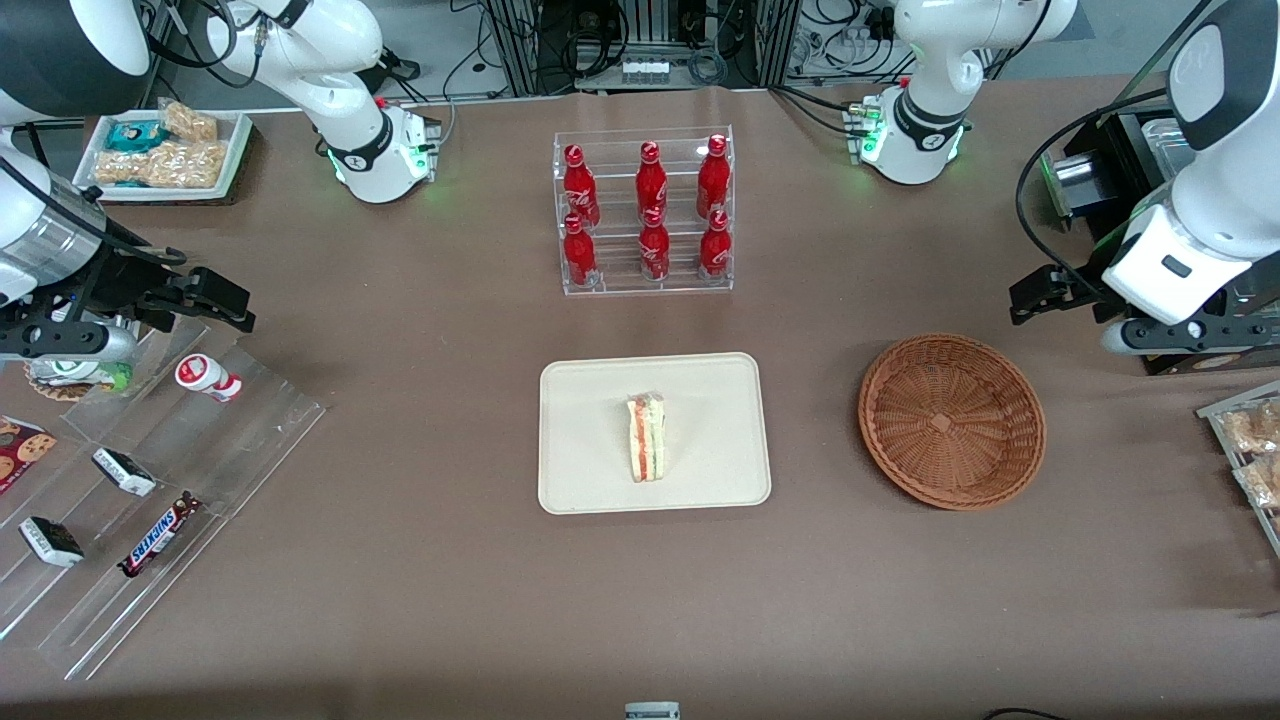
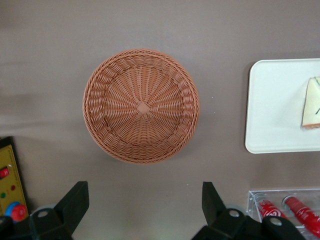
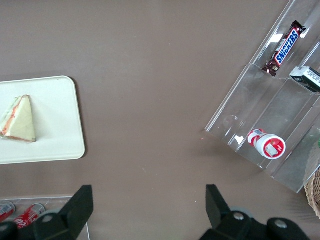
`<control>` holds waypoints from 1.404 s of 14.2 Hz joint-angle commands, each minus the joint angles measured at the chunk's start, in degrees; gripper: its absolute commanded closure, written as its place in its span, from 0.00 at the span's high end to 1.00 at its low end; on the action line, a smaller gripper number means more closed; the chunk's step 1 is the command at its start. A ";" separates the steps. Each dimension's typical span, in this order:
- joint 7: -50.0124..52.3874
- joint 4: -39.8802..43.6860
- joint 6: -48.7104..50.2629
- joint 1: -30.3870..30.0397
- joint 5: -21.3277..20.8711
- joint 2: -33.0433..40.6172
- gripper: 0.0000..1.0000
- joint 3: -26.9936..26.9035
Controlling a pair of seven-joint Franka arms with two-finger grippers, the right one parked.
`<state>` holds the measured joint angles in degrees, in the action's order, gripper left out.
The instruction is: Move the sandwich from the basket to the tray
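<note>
The sandwich (image 1: 647, 437) stands on its edge in the middle of the cream tray (image 1: 590, 400), with its red and green filling facing the front camera. The wrist views show the same sandwich (image 2: 312, 105) (image 3: 17, 120) resting on the tray (image 2: 272, 105) (image 3: 55, 115). The wicker basket (image 1: 951, 420) (image 2: 141, 106) sits beside the tray toward the working arm's end and holds nothing. My left gripper (image 1: 1038, 293) (image 2: 144, 192) hangs above the table, farther from the front camera than the basket. It is open and holds nothing.
A clear rack of red bottles (image 1: 645, 215) stands farther from the front camera than the tray. A stepped acrylic rack (image 1: 150, 480) with snack bars lies toward the parked arm's end. A snack tray (image 1: 1250, 450) and a black box (image 1: 1110, 170) sit at the working arm's end.
</note>
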<state>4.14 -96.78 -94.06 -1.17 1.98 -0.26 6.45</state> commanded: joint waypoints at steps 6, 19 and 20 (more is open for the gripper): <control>-6.51 3.70 5.37 0.90 -1.54 0.35 1.00 -2.14; -5.81 3.26 5.46 4.07 -1.36 0.17 1.00 -5.49; -5.81 3.26 5.46 4.16 -1.36 0.17 1.00 -5.49</control>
<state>-1.75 -93.72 -89.47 2.11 1.43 -0.21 1.35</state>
